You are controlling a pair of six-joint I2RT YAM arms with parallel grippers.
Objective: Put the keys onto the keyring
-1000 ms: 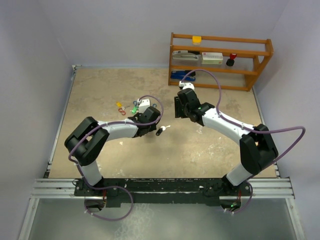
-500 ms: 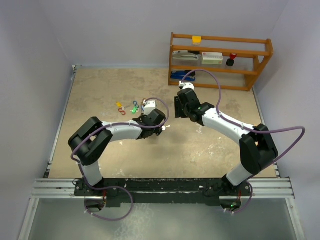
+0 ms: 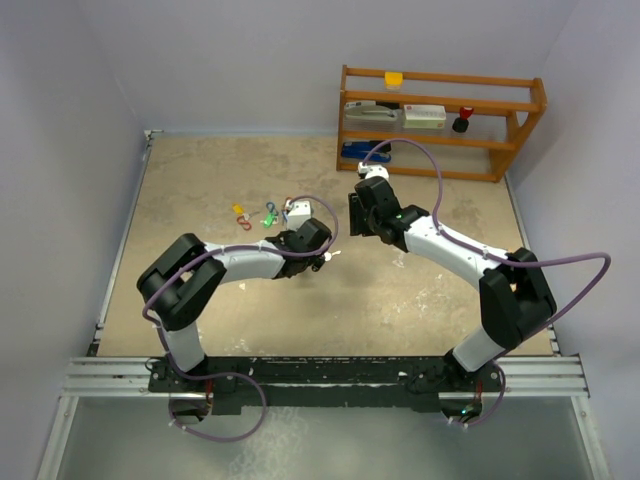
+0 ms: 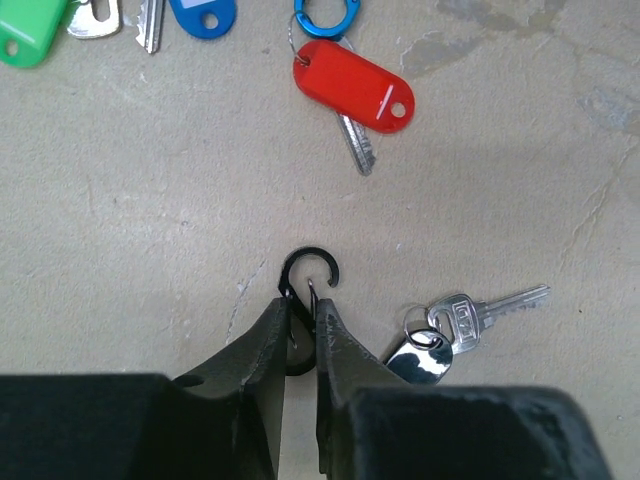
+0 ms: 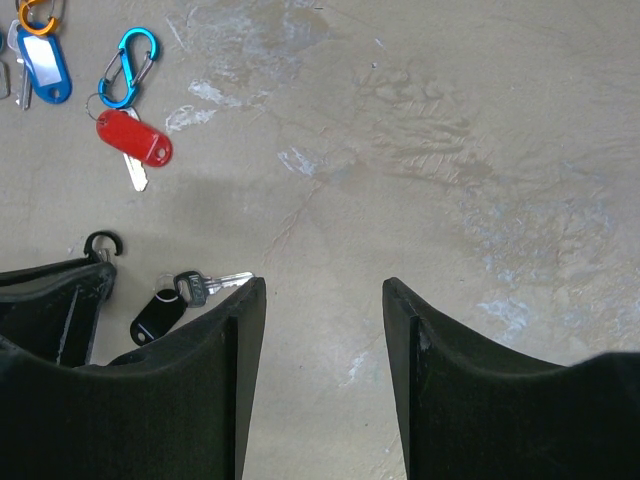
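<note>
In the left wrist view my left gripper (image 4: 300, 305) is shut on the keyring, a black hook-shaped clip (image 4: 308, 250) whose open hook sticks out past the fingertips, low over the table. Just right of it lie a silver key (image 4: 470, 318) and a black fob (image 4: 420, 360) on a small ring. Further ahead lie a red-tagged key (image 4: 352, 85), a blue-tagged key (image 4: 200, 15) and a green-tagged key (image 4: 30, 30). My right gripper (image 5: 325, 290) hovers open over bare table, with the fob (image 5: 158, 315) and the red tag (image 5: 135, 138) to its left.
A blue carabiner clip (image 4: 325, 15) lies by the red tag, and an orange clip (image 5: 38, 15) sits beside the blue tag. A wooden shelf (image 3: 440, 120) holding small items stands at the back right. Walls border the table at the left and back.
My left arm swung right and nearer, onto the black clip beside the fob. Its jaws then closed from half open onto the clip. The right arm has not moved.
</note>
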